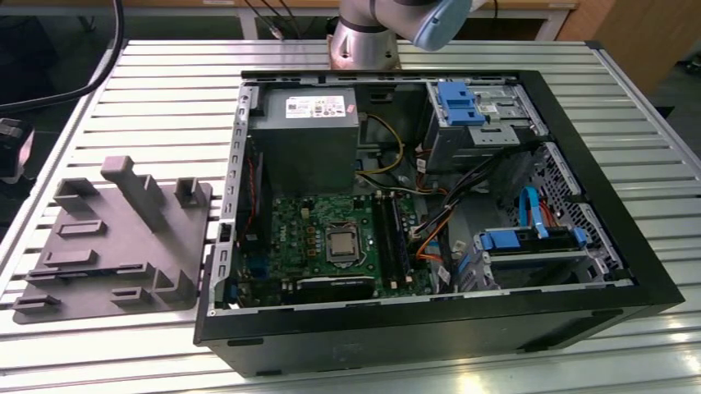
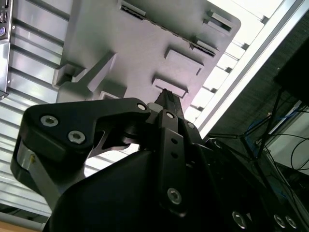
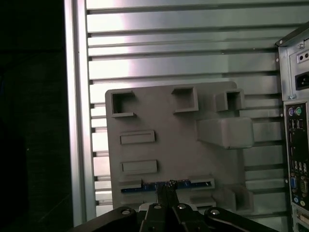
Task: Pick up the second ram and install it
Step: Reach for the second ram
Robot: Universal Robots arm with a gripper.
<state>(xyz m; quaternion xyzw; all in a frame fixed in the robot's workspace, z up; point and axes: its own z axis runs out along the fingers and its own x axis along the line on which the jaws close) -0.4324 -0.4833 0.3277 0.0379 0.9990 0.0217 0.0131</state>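
The second ram (image 3: 193,184) is a dark, blue-tinged stick that lies on edge in a slot of the grey moulded tray (image 3: 169,145). My gripper (image 3: 166,187) hangs high above the tray, its tips over the middle of the stick in the first wrist view. The fingers are shut together with nothing between them. In the second wrist view the gripper (image 2: 167,94) points down at the tray (image 2: 120,43). The exterior view has the tray (image 1: 110,246) on the table to the left of the open computer case (image 1: 438,328). The black memory slots (image 1: 390,238) run beside the processor on the green motherboard (image 1: 301,238).
The case's rear panel with its ports (image 3: 297,145) stands beside the tray. A tall grey post rises from the tray. A ribbed metal table (image 1: 153,98) carries everything, and its edge rail (image 3: 77,121) borders a dark drop. Cables and blue drive bays (image 1: 460,103) crowd the case.
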